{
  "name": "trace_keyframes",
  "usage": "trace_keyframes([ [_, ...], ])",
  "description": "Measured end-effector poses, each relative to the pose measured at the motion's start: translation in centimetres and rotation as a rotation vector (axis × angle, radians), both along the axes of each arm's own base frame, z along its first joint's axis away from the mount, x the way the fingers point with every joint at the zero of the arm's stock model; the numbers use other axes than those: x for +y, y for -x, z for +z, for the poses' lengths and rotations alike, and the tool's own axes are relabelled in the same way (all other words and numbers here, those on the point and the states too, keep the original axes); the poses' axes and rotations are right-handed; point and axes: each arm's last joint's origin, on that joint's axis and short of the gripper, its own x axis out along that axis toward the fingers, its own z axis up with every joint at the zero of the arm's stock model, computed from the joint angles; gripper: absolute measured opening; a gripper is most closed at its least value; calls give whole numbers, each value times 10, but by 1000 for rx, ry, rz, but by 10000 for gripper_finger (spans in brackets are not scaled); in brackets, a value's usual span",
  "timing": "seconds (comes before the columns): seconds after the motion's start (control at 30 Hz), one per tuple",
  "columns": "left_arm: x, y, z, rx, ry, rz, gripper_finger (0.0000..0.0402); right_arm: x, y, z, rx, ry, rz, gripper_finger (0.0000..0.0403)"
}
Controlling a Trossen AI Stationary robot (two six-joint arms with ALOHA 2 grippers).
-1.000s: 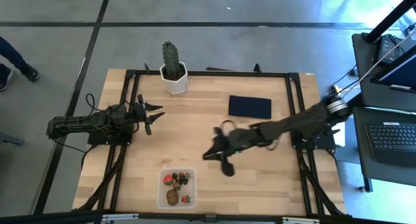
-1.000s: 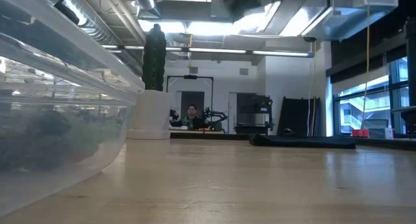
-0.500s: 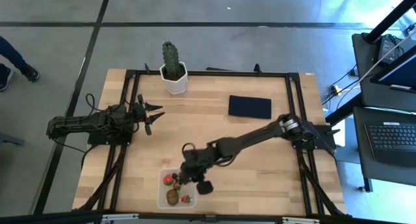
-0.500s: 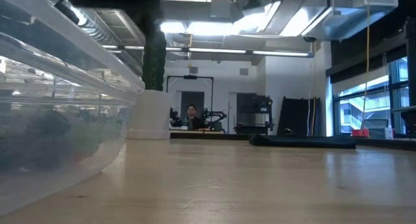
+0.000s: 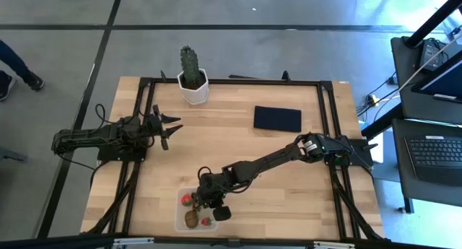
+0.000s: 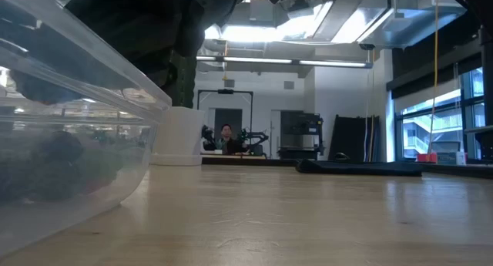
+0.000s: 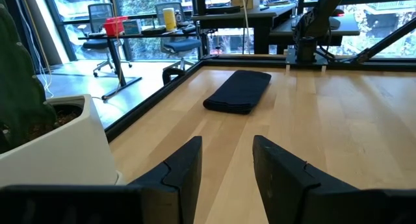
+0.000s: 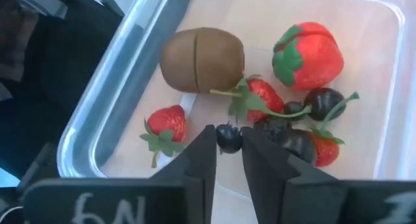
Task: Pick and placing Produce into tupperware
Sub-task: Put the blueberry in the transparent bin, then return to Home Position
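Wooden and pale, the desk (image 5: 289,177) carried everything, with a potted cactus (image 5: 192,76) near its far edge and a flat navy rectangle (image 5: 277,118) toward the far right corner. At the near edge, left of centre, sat the tupperware (image 5: 180,216), a clear box that held a brown kiwi (image 8: 203,59), several strawberries (image 8: 307,54) and a cluster of dark berries (image 8: 323,104). Reaching diagonally across from the right edge, the right arm held the right gripper (image 8: 228,146) directly above the box, its two fingers pinching one small dark berry (image 8: 228,137) between their tips. By the left edge the left gripper (image 7: 226,169) waited, its fingers parted with nothing between them. Judged from this, the placing step was in hand; the next move called for spreading the fingers so the berry dropped among the fruit, then lifting clear of the rim.
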Motion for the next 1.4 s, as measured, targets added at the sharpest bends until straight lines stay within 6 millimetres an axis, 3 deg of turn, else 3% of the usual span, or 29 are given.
trace_keyframes([
  [0.33,0,0,0,0,0,0,130,-1,-1,4,-23,14,18,126],
  [0.5,0,0,1,-14,-1,0,130,-13,-2,12,-8,0,-21,161],
  [0.7,0,0,2,-37,26,4,130,-41,8,81,-176,9,55,179],
  [0.87,0,0,3,-43,29,4,130,-76,31,130,-234,59,58,180],
  [0.97,0,0,3,-43,30,4,130,-99,54,151,-267,71,21,180],
  [1.07,0,0,3,-43,30,2,130,-120,84,158,-287,86,-65,181],
  [1.23,0,0,2,-40,30,-1,130,-152,157,157,-393,119,-304,181],
  [1.4,0,0,2,-38,25,-2,130,-163,233,142,-528,160,-486,181],
])
